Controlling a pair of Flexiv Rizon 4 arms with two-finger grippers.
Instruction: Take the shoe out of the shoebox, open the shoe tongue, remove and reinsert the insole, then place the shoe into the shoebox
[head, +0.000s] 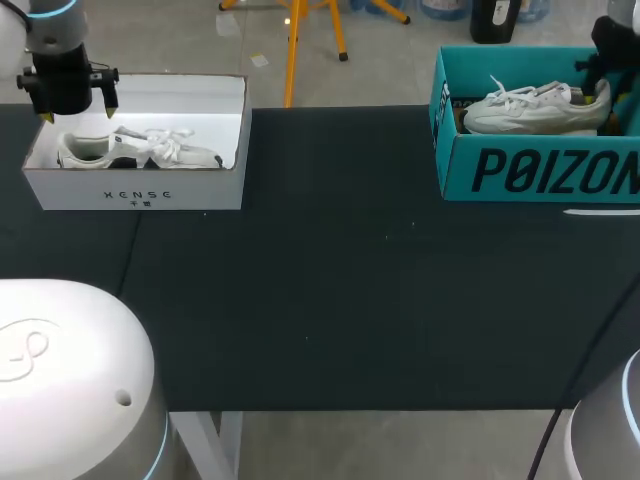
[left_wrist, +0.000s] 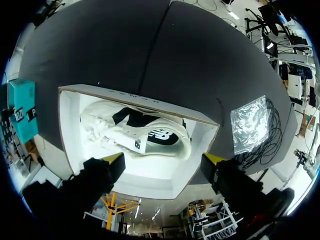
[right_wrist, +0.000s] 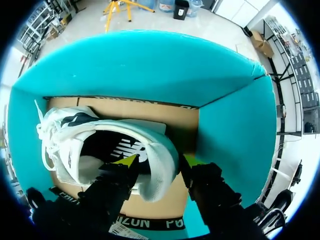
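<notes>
A white shoe (head: 530, 108) lies in the teal shoebox (head: 540, 170) at the back right, toe to the left. My right gripper (head: 603, 82) is at its heel. In the right wrist view the gripper (right_wrist: 157, 161) straddles the heel of the shoe (right_wrist: 100, 145), one finger inside the collar and one outside, closing on it. At the back left a second white shoe (head: 150, 148) rests in a white shoebox (head: 140, 190). My left gripper (head: 78, 112) hangs over that box's left end. It (left_wrist: 165, 160) is open above the shoe (left_wrist: 145, 135), with nothing between its fingers.
The dark table (head: 330, 300) spreads between the two boxes and toward the front. A clear plastic bag (left_wrist: 252, 122) lies on the table beside the white box (left_wrist: 70, 130) in the left wrist view.
</notes>
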